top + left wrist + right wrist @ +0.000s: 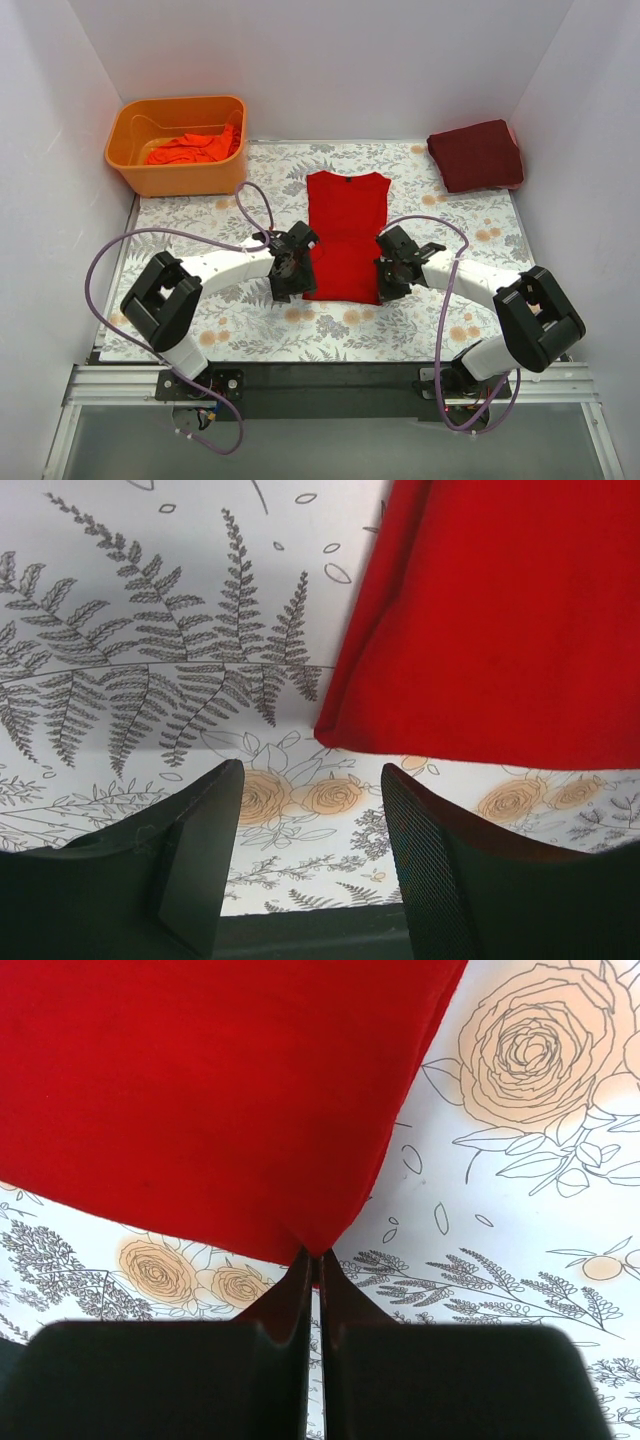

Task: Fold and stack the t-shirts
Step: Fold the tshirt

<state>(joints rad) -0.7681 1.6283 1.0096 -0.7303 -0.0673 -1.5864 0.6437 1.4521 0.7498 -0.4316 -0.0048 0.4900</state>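
Low, left gripper [310, 770] agape beside red t-shirt [345, 235]; right gripper [318, 1260] (tight pinch) on its corner

Bright red tee [346, 235] lies flat mid-worktop [200, 330], sleeves folded in. Maroon tee [476, 155] sits folded far right; orange-red ones [192, 148] are bunched in the tub [130, 165].

I am hovering my left gripper [310, 778] low over the table cover [150, 630], its fern and rose print showing through the wide gap between my two dark fingers [195, 860]. The bright red t-shirt [500, 620] is lying flat at upper right, its lower corner pointing toward that gap, just beyond my fingertips.
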